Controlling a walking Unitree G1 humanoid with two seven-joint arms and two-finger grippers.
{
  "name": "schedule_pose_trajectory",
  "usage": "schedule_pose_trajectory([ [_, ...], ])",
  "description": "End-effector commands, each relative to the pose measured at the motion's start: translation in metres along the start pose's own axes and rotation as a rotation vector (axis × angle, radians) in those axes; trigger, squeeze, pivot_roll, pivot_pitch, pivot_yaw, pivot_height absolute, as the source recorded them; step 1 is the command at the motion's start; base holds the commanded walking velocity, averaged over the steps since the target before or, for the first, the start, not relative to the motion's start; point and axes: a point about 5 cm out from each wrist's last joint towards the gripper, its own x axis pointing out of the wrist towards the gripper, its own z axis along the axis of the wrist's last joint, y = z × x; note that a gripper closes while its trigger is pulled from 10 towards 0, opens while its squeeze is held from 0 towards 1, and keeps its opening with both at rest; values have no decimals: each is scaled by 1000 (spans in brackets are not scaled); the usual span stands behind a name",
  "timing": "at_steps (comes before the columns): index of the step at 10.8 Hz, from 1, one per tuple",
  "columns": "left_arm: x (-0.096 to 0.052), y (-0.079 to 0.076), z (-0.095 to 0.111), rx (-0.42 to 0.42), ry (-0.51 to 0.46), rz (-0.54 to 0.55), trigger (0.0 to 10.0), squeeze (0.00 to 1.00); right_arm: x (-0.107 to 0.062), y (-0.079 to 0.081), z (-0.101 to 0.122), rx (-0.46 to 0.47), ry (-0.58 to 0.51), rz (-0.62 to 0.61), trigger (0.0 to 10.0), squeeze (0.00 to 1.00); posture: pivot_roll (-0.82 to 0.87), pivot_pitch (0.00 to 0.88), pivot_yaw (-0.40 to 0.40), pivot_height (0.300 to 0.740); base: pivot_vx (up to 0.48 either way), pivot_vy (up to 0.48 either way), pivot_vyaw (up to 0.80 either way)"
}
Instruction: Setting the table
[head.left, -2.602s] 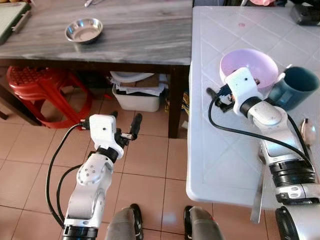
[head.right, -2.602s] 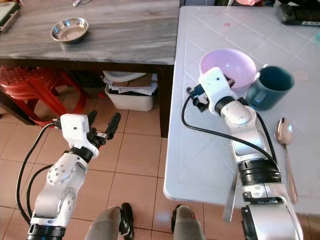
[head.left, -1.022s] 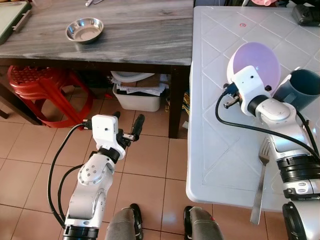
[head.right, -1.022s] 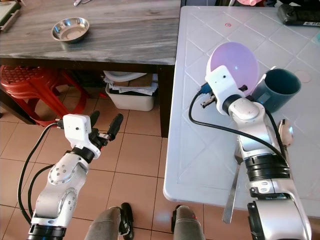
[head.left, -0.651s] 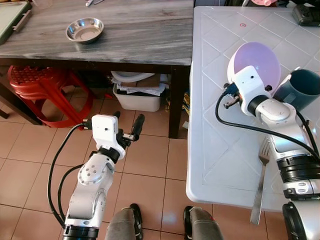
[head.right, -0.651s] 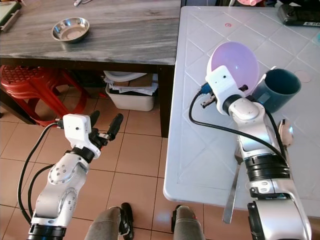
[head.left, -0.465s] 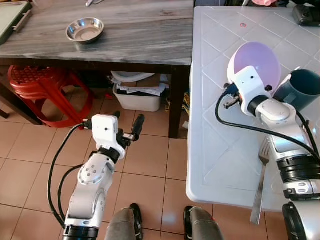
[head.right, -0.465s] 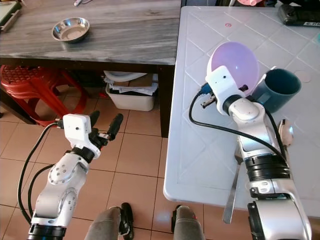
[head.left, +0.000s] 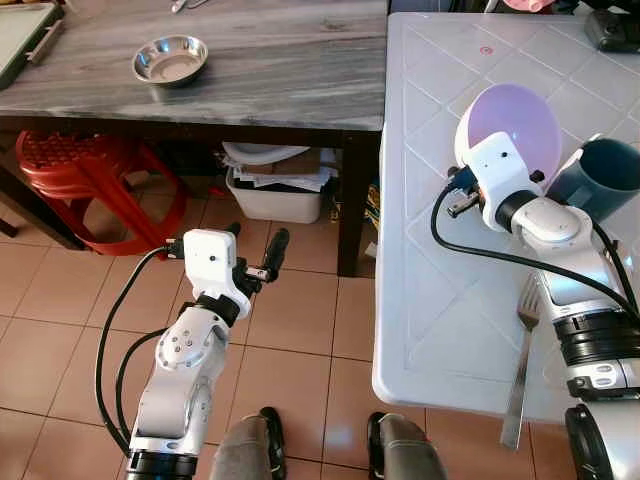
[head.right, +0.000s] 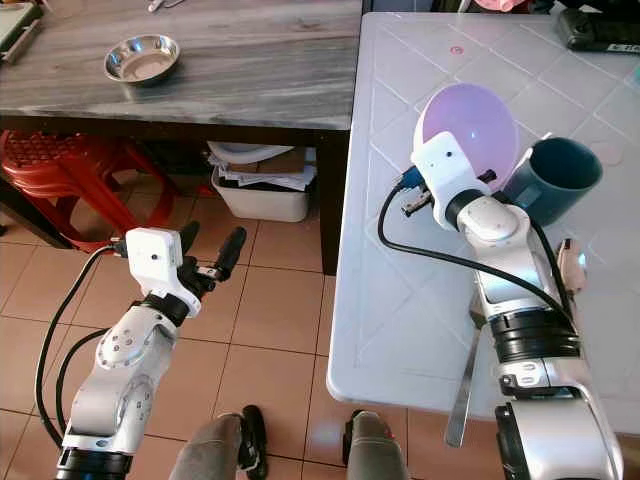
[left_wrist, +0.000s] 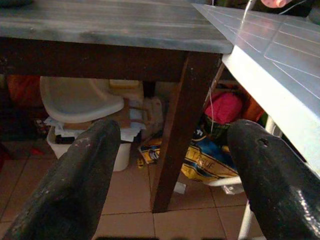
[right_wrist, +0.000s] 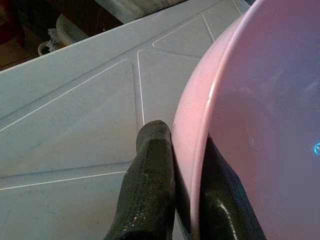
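Note:
A pink bowl (head.left: 520, 125) is held tilted above the white table (head.left: 440, 260), its rim pinched by my right gripper (right_wrist: 186, 195), which is shut on it. A dark teal mug (head.left: 605, 175) stands just right of the bowl. A fork (head.left: 520, 370) lies near the table's front edge beside my right arm, and a spoon (head.right: 570, 262) peeks out past the arm. My left gripper (head.left: 255, 250) hangs open over the tiled floor, left of the table, holding nothing.
A grey marble-topped table (head.left: 250, 60) stands to the left with a small steel bowl (head.left: 170, 58) on it. Under it are a red stool (head.left: 80, 185), a white bin (head.left: 270, 195) and bags (left_wrist: 210, 150). A dark device (head.left: 612, 28) lies at the white table's far right.
Early on the bowl lay flat on the table; my right gripper has lifted and tilted it on edge. Over the last second nothing moves.

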Motion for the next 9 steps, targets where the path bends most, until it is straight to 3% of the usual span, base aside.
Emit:
schedule_pose_trajectory([
  [1,-1,3,-1,8,9,8,10000,0,-1,7,-17,23,67,28,0,0,-32,220,79,740,0,0,0],
  [4,-1,3,-1,8,9,8,10000,0,-1,7,-17,23,67,28,0,0,-32,220,79,740,0,0,0],
  [5,2,4,-1,-3,4,23,10000,0,13,8,15,-8,-73,-90,0,0,-49,184,53,740,0,326,0],
  [6,7,4,-3,-31,7,45,10000,0,28,16,67,2,-304,-260,0,0,-44,181,55,740,0,480,0],
  [9,7,7,-1,-19,5,45,10000,0,16,27,79,31,-459,-290,0,0,-35,176,44,740,0,480,0],
])
